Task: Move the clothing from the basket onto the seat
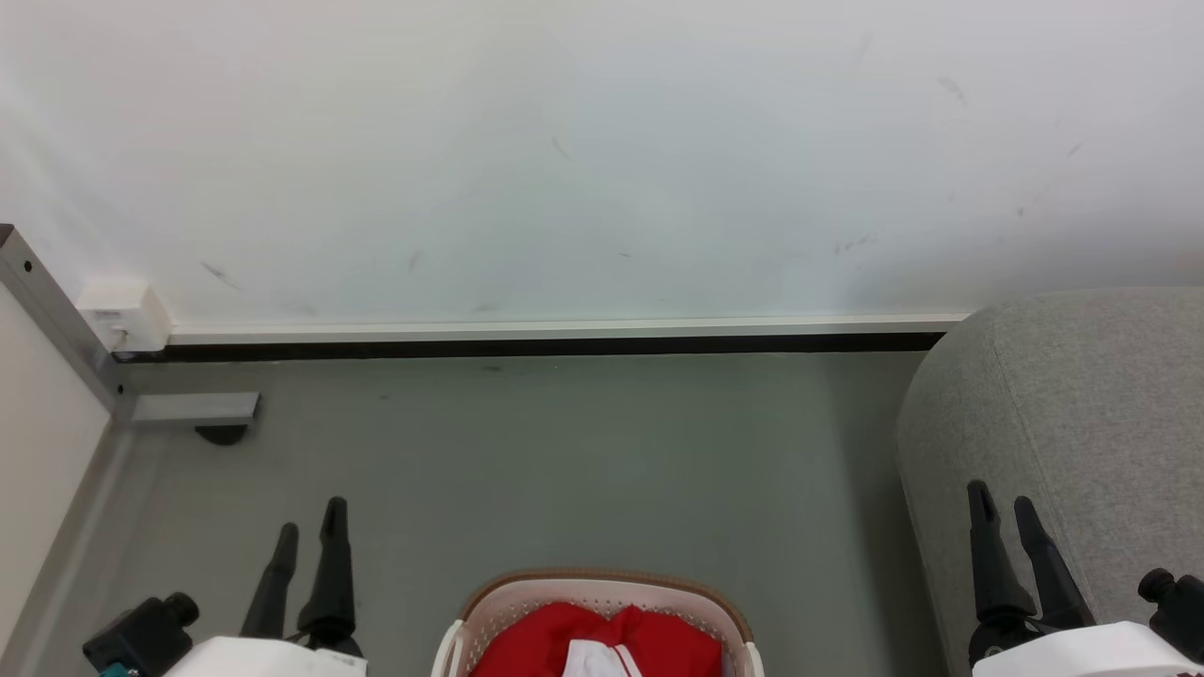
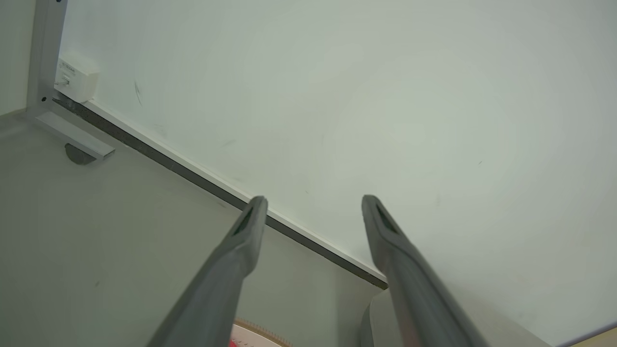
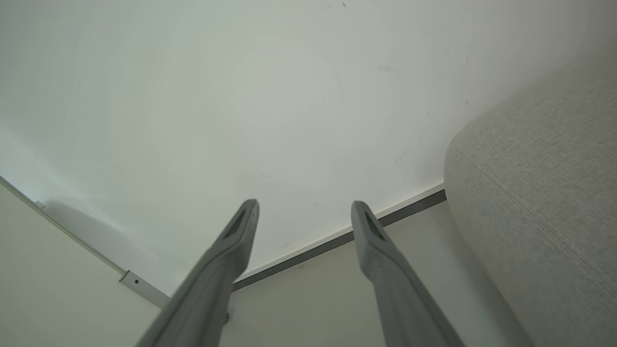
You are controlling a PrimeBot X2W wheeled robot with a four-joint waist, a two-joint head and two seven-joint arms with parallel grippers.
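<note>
Head view, sweeping from 9 o'clock across: a grey metal frame post (image 1: 56,301) and a small white box (image 1: 122,315) sit where the wall (image 1: 602,141) meets the floor (image 1: 611,451). At 7 o'clock we see our left fingers (image 1: 331,564) spread wide with nothing between them, poised over bare floor.

At 6 o'clock the basket (image 1: 602,575) stands on the floor between our two arms, with its near part cut off by the frame edge. The clothing (image 1: 536,644) lies inside it, red with a white panel showing, none of it lifted yet. From 3 to 4 o'clock the seat (image 1: 1082,395) rises as a rounded grey bulk, well apart from the basket. Our right fingers (image 1: 990,555) hang in front of it at 4 o'clock, also wide and empty.

We judge that nothing of the task is done yet, and we see several risks:
- The basket sits so low in our sight that a reach down could go half blind and strike the brown rim, tipping or pushing the basket.
- A fingertip could snag in the perforated side instead of closing on fabric.
- Pinching one thin layer may let the soft garment slip out, or trail onto the floor on the way across.
- Our right arm is near the seat's rounded corner and could brush it when swinging inward.
</note>
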